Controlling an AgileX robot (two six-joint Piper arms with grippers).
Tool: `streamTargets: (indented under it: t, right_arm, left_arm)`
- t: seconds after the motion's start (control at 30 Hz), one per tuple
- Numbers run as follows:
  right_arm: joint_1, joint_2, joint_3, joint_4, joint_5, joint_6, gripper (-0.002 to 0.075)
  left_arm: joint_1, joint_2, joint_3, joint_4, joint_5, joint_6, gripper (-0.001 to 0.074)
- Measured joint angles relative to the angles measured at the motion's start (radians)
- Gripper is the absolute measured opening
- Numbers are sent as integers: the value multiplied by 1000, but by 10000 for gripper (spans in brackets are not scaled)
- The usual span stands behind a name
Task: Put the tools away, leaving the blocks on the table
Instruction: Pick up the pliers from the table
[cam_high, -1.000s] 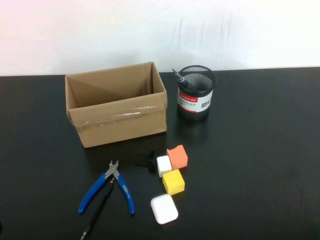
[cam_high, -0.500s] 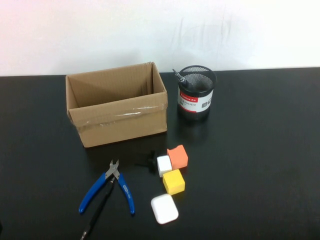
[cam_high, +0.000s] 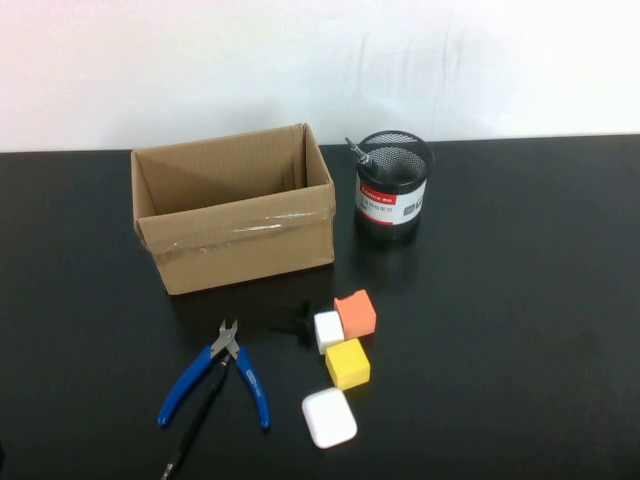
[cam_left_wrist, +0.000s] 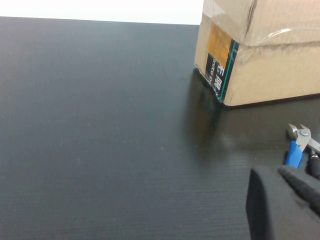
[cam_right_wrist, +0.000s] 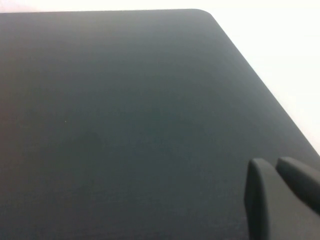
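On the worktop (cam_high: 520, 300), the box (cam_high: 232, 208) at upper left looks empty. Pliers (cam_high: 215, 385) and a stick (cam_high: 195, 430) lie at lower left, not yet stored; blocks (cam_high: 347, 340) at centre. Left tool (cam_left_wrist: 287, 200) and right tool (cam_right_wrist: 280, 192) are closed, parked, holding nothing.

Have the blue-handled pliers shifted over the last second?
No. The blue-handled pliers lie in the same spot on the table, their jaws pointing toward the cardboard box exactly as before.

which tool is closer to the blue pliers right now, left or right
Left. The left tool, shut, is up above the table, nearer the blue pliers. The right tool, also shut, is parked over bare table, with no pliers in its view.
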Motion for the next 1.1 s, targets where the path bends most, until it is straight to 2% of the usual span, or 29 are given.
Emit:
streamTargets:
  t: [0.6,0.8,1.1]
  right_arm:
    - [0,0,0,0,0,0,-9]
    - [0,0,0,0,0,0,-9]
    - [0,0,0,0,0,0,-9]
  left_arm:
    - [0,0,0,0,0,0,-6]
    - [0,0,0,58,-8,0,-6]
    - [0,0,2,27,-277,0,-6]
